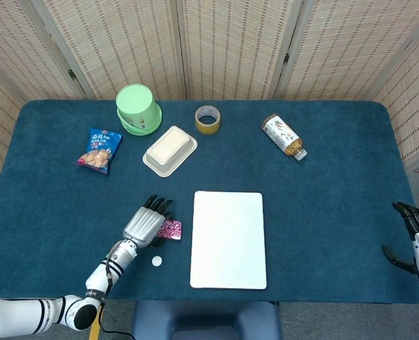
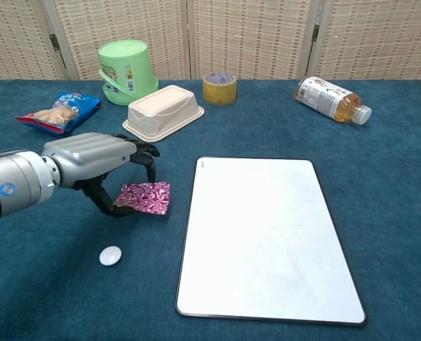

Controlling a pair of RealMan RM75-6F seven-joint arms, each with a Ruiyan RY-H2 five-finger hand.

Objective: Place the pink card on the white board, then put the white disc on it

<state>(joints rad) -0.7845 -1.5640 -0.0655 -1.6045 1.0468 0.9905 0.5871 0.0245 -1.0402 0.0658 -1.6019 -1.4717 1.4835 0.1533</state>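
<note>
Pink card (image 2: 145, 197) pinched in left hand (image 2: 97, 162) beside white board (image 2: 264, 234), right hand (image 1: 416, 237) seemingly open, empty

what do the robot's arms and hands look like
The left hand has a smooth silver-grey shell over the back and black fingers. Its forearm is white with black bands and a small blue round mark. The right hand at the table edge shows the same silver and black.

Head view overhead; chest view low, nearer.
</note>
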